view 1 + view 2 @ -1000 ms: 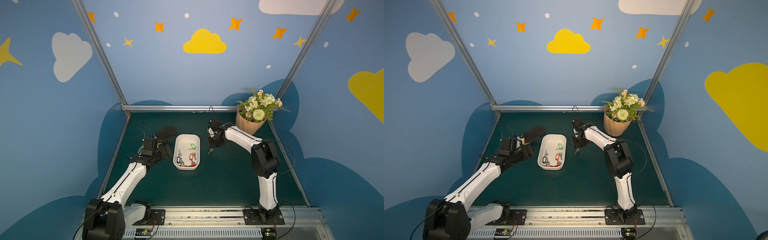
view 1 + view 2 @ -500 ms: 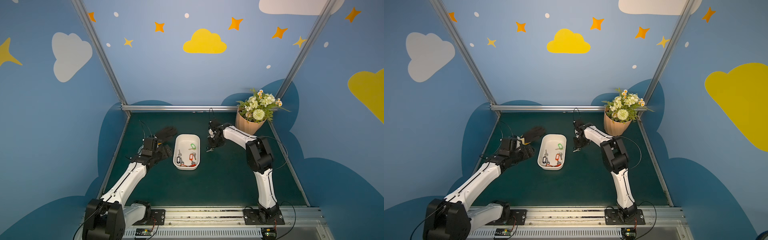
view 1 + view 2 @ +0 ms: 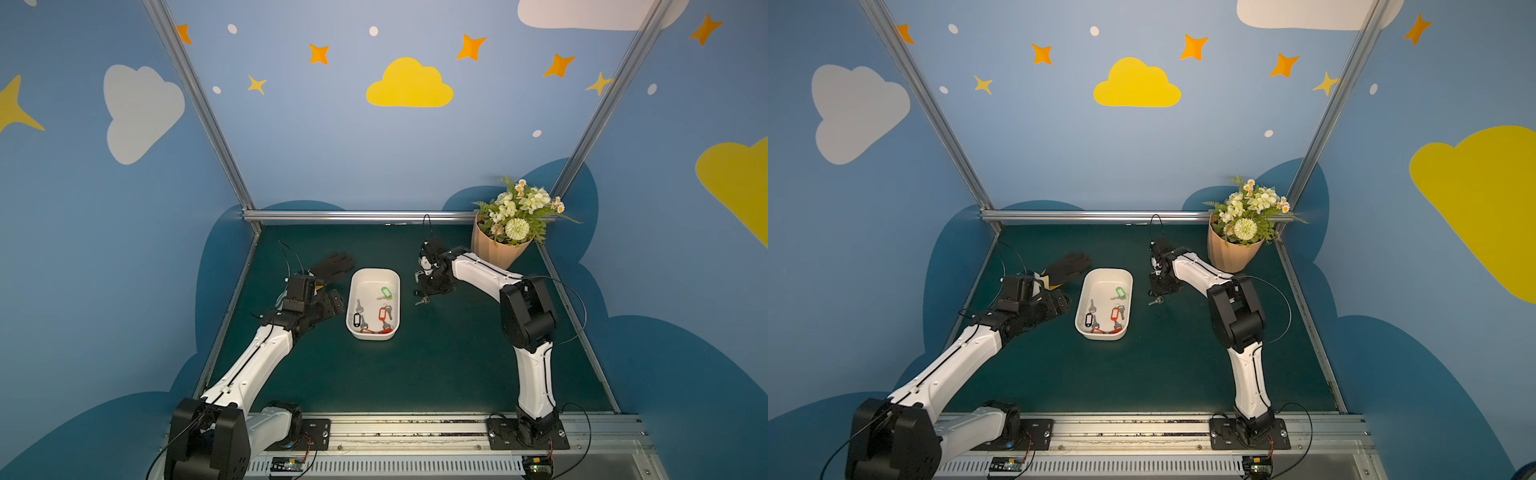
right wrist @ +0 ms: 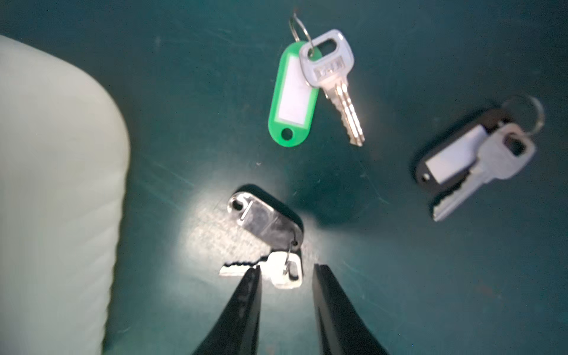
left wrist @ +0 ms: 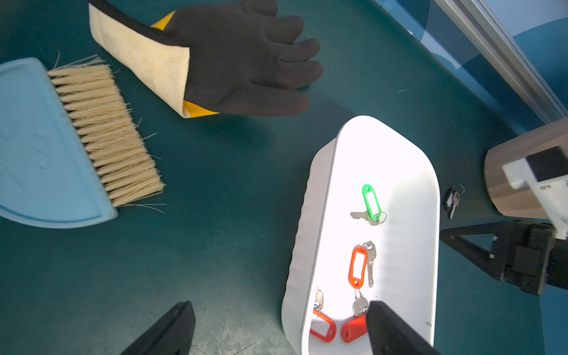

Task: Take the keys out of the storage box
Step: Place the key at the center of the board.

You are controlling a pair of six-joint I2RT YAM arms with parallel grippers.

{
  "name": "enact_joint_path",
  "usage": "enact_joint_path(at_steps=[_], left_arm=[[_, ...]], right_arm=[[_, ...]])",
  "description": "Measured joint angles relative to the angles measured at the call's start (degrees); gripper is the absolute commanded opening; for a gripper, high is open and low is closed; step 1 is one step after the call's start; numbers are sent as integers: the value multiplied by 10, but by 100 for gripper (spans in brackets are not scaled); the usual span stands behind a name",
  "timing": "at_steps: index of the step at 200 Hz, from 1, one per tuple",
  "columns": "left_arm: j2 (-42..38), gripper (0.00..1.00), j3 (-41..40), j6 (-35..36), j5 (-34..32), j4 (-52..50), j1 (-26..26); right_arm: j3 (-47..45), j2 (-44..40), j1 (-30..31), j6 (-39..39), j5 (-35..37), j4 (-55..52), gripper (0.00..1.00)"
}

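Note:
The white storage box (image 3: 352,300) (image 3: 1083,303) lies mid-table with several keys in it: a green-tagged key (image 3: 387,292) (image 5: 371,201), a red-tagged key (image 3: 382,313) (image 5: 358,266), a black-tagged key (image 3: 356,319) and red-tagged ones at the near end (image 5: 322,329). My left gripper (image 5: 278,304) (image 3: 334,303) is open, its fingers above the mat just left of the box. My right gripper (image 4: 287,267) (image 3: 428,289) is open just right of the box, low over a black-tagged key (image 4: 264,221) lying on the mat. A green-tagged key (image 4: 293,98) and a black-tagged key (image 4: 455,159) lie on the mat nearby.
A black glove (image 3: 332,266) (image 5: 246,61) and a blue brush (image 5: 46,144) lie left of the box. A peach flower pot (image 3: 494,249) stands at the back right, behind the right arm. Metal rails edge the green mat.
My right gripper's jaws have parted, and the black-tagged key lies free on the mat. The right arm's elbow has shifted. The left arm has hardly moved.

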Motion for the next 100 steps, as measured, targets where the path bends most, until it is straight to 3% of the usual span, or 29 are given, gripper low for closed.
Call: enact_joint_path(at_steps=[35, 80, 100], left_arm=[[-8, 95, 0, 1, 1, 0, 1], [-10, 95, 0, 1, 12, 5, 1], [-7, 95, 0, 1, 23, 9, 1]], right_arm=[[-29, -91, 2, -3, -1, 10, 53], [-55, -183, 7, -6, -1, 23, 97], [-61, -208, 10, -6, -4, 23, 98]])
